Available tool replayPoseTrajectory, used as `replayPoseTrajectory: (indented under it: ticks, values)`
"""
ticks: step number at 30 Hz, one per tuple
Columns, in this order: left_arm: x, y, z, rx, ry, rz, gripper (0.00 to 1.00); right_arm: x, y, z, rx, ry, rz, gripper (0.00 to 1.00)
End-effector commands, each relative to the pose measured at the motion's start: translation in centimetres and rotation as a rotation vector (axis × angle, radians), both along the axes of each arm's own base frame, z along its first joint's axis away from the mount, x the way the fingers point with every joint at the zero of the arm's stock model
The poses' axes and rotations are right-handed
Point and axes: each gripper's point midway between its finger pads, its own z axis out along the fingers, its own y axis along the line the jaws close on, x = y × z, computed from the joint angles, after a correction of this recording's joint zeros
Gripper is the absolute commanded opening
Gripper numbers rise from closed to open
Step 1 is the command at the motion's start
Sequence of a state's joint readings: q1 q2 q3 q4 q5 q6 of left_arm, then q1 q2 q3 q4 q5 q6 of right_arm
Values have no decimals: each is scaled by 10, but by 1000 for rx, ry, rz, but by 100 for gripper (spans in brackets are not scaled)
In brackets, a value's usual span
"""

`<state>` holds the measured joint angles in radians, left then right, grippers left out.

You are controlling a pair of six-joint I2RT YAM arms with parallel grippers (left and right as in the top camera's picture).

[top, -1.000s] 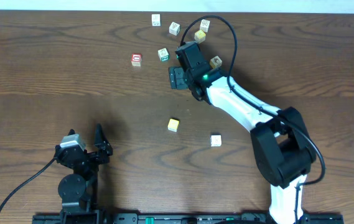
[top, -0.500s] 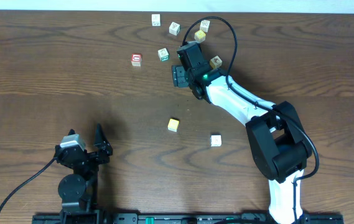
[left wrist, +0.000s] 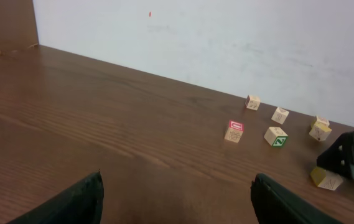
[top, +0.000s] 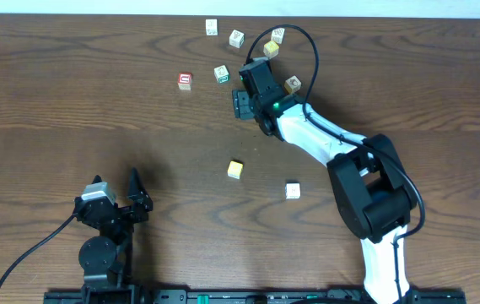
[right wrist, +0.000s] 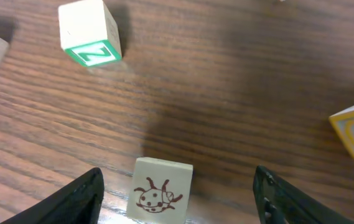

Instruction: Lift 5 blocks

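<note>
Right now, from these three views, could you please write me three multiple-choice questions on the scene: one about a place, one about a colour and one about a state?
1. Where does the ladybug block lie?
A. between the fingers of the right gripper
B. on top of another block
C. held up in the air

2. Which colour frames the letter face of the Z block?
A. red
B. green
C. blue

3. How does the left gripper stand?
A. shut on a block
B. open and empty
C. shut on nothing

Answers:
1 A: the right wrist view shows it resting on the table between the two fingers, touching neither.
2 B: the band around the Z is plainly green.
3 B: the left wrist view shows its fingers wide apart with only bare wood between them.
</note>
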<state>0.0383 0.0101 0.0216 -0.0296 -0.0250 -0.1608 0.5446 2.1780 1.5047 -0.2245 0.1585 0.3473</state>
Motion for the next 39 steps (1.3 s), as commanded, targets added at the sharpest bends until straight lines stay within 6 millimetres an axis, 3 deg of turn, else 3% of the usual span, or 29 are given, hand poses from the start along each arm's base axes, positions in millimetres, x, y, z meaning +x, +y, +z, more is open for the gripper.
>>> replayPoseTrajectory:
  ticks: [1,16,30,39]
  values:
    - [-1,3,-17,-6,52,16,76,7,-4,-3,-1,-6,-31,71]
    - [-1,3,-17,-6,52,17,76,10,-4,-1,82,-1,-148,52]
    - [-1,3,-17,-6,52,17,76,-2,13,-3,52,9,-68,58]
    - [-1,3,-17,-6,52,17,76,-3,14,-4,45,8,-60,50]
